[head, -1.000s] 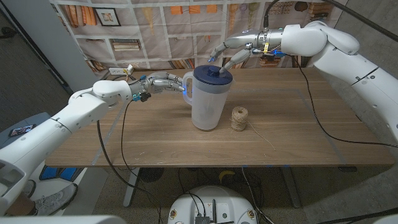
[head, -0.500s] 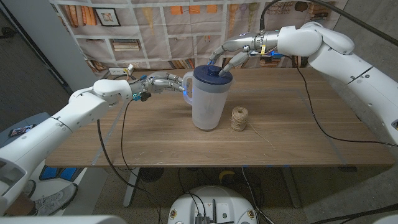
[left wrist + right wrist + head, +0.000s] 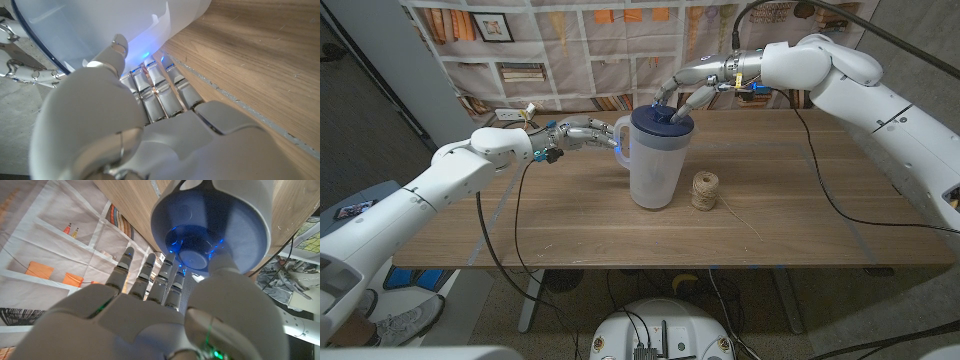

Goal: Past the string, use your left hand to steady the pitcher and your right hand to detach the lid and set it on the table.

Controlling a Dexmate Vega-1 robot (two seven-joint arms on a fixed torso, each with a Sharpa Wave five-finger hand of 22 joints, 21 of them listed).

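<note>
A translucent white pitcher (image 3: 652,170) with a dark blue lid (image 3: 660,119) stands mid-table, left of the spool of string (image 3: 704,190). My left hand (image 3: 582,132) reaches in from the left and holds the pitcher's handle (image 3: 620,140); in the left wrist view its fingers (image 3: 155,87) press against the pitcher wall (image 3: 100,20). My right hand (image 3: 692,84) hovers over the lid from behind with fingers apart. Its thumb points down at the lid's centre. In the right wrist view the lid (image 3: 210,230) lies just beyond my right hand (image 3: 150,315), lit blue by the fingertips.
A loose strand of string (image 3: 745,222) trails from the spool toward the front right of the wooden table (image 3: 520,230). A printed bookshelf backdrop (image 3: 570,50) hangs behind the far edge. Cables drape off the table's left side.
My right arm has shifted slightly to the left while its hand stays over the lid. The left hand and pitcher have not moved.
</note>
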